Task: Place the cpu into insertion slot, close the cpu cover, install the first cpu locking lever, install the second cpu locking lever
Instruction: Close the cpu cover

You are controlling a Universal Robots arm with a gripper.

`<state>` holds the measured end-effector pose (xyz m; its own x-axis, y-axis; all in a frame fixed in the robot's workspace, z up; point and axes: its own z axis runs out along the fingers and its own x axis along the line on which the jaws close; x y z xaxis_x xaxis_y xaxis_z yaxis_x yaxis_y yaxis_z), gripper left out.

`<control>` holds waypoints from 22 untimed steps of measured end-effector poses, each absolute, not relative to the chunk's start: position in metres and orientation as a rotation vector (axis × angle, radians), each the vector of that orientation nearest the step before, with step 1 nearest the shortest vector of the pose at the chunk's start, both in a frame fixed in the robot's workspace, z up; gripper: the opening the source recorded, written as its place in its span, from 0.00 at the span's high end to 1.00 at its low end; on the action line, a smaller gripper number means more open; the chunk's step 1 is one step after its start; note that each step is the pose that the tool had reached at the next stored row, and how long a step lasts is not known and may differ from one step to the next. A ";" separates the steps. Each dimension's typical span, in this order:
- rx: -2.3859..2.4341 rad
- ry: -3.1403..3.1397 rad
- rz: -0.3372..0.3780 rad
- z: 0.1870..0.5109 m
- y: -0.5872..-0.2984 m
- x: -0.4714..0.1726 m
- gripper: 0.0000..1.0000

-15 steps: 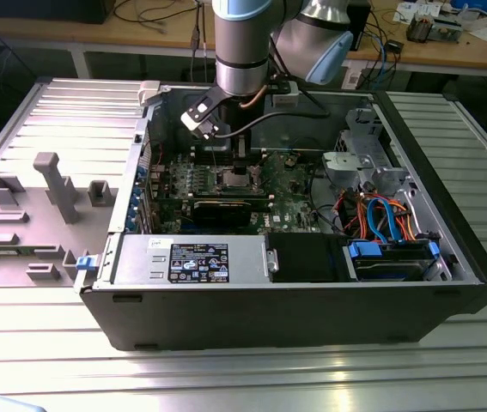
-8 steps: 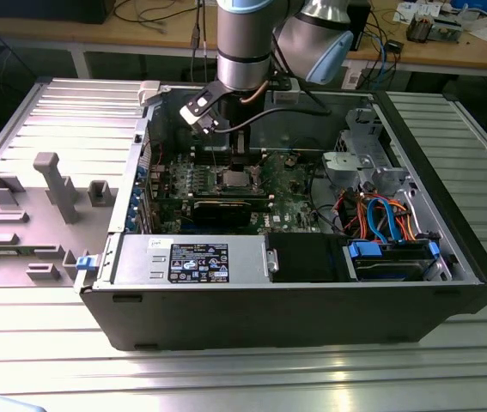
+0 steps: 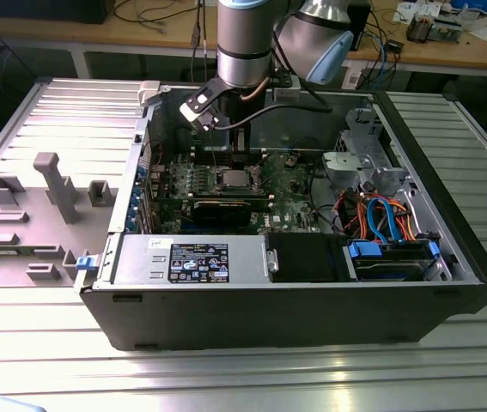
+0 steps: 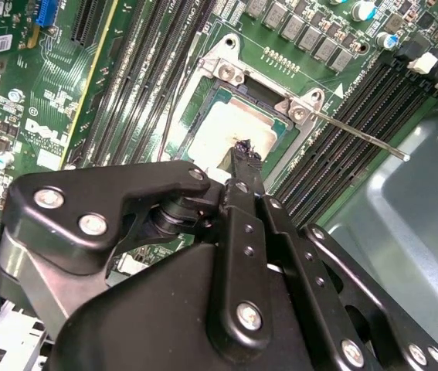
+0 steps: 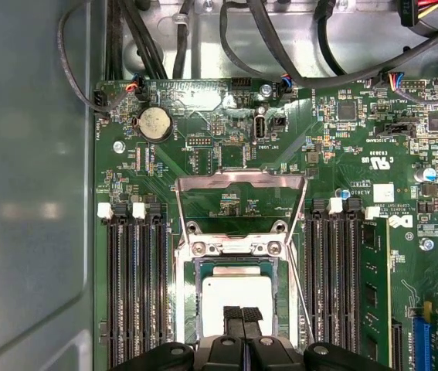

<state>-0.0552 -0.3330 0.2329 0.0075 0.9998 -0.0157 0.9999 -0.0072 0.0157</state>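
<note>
Claw [image 5: 242,315] closed atop cpu [image 5: 238,290], w/in insertion slot [image 5: 190,301] rim, cpu cover [image 5: 238,179] open.

The open computer case [image 3: 312,300] sits mid-surface [image 3: 449,369], and its open top is the one way in. Above the socket [image 5: 238,249] the room is taken by the pincer [image 5: 242,315], fingers pressed together right at the chip [image 5: 217,297]. The cover [image 5: 238,179] stands swung up on the socket's cable-side edge, barring that approach. Memory slots [image 5: 137,286] line both flanks, a thin lever [image 4: 358,137] juts over one row, and the case's bare wall [image 5: 25,193] closes in beyond. Along the case's near edge in the exterior view, a black drive bay and a power box [image 3: 191,257] rise. A drive cage [image 3: 359,163] crowds the corner at the exterior view's right.
</note>
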 end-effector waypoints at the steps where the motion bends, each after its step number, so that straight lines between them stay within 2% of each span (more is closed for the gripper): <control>1: 2.214 2.198 0.000 0.233 -0.333 -0.055 0.89; 22: 2.214 2.198 -0.001 0.235 -0.333 -0.055 0.89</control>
